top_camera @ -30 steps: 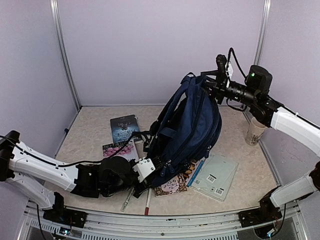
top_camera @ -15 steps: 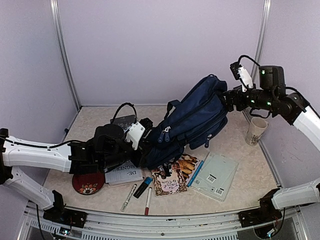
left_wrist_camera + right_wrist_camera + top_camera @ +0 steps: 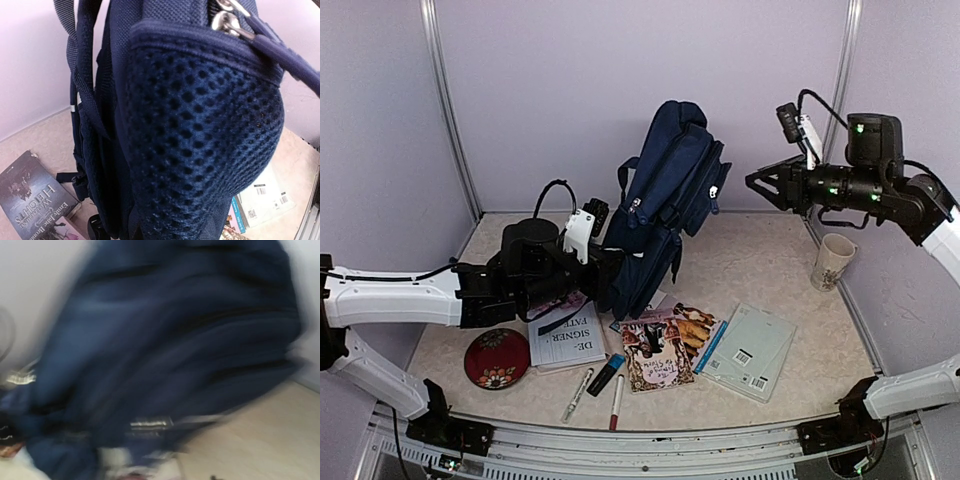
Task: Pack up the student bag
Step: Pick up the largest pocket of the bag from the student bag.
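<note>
Swung upright since half a second ago, the student bag [image 3: 665,190] stands at the table's [image 3: 760,270] middle back instead of slanting toward 3 o'clock, and the right end effector [image 3: 752,182] has let go of its top. That end effector hangs at 2 o'clock, jaws parted and empty, well apart from the bag. The left end effector [image 3: 592,268] is clenched on the bag's lower end at 9 o'clock.

Bare table lies from 1 to 3 o'clock, between the bag and one mug [image 3: 832,262] beside the right wall. From 5 to 8 o'clock the front is crowded. Three markers [image 3: 607,373] lie close to the near rail, one red round case [image 3: 497,358] sits at 8 o'clock, and one white booklet [image 3: 567,345], two picture books [image 3: 660,360] and pale green booklets [image 3: 750,350] lie flat. One Wuthering Heights paperback [image 3: 30,202] shows in the left wrist view.

The bag's long axis runs nearly vertical, with the top leaning toward 1 o'clock and the base low at 7 o'clock. The right wrist view is blurred.
</note>
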`<action>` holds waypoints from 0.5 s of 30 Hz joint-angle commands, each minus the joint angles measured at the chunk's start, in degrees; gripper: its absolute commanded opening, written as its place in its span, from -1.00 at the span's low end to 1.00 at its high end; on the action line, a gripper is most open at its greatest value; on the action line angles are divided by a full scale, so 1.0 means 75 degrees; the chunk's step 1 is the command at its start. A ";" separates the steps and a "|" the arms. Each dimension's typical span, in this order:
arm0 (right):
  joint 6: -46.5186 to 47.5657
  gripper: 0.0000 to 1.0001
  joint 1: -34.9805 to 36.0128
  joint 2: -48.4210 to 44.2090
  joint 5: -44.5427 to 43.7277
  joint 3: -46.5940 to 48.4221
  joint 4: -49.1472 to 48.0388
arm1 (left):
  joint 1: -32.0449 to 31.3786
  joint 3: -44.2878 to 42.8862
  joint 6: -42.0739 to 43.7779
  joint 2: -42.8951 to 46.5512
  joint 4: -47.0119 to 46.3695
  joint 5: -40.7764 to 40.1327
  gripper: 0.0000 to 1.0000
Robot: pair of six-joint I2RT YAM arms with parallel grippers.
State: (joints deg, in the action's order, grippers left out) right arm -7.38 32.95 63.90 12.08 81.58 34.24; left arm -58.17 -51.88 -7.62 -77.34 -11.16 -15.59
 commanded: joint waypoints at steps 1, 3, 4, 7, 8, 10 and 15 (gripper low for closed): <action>-0.0826 -0.29 0.1795 0.0602 -0.0013 -0.0191 -0.1298 | -0.0030 -0.0543 -0.0161 0.0072 -0.1969 -0.0136 -1.00; -0.0752 -0.31 0.2632 0.1005 -0.0361 -0.0147 -0.1705 | -0.0079 -0.0476 -0.0093 0.0026 -0.2079 -0.0180 -1.00; -0.0763 -0.30 0.2867 0.1227 -0.0329 -0.0044 -0.1783 | -0.0102 -0.0442 -0.0053 0.0001 -0.2129 -0.0192 -1.00; -0.0918 -0.32 0.3056 0.1849 -0.0534 0.0368 -0.1613 | -0.0146 -0.0346 0.0146 -0.0050 -0.2251 -0.0193 -1.00; -0.0945 -0.32 0.3045 0.1962 -0.0638 0.0401 -0.1624 | -0.0169 -0.0323 0.0223 -0.0058 -0.2267 -0.0198 -1.00; -0.0990 -0.32 0.3047 0.2183 -0.0710 0.0410 -0.1793 | -0.0209 -0.0277 0.0278 -0.0087 -0.2293 -0.0240 -1.00; -0.0925 -0.35 0.3039 0.2900 -0.0727 0.1013 -0.1737 | -0.0244 -0.0172 0.0252 -0.0138 -0.2376 -0.0223 -1.00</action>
State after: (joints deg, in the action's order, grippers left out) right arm -13.61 55.72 83.40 8.71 84.55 23.59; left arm -59.51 -51.86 -7.88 -79.66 -14.90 -15.84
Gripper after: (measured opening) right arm 0.336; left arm 0.061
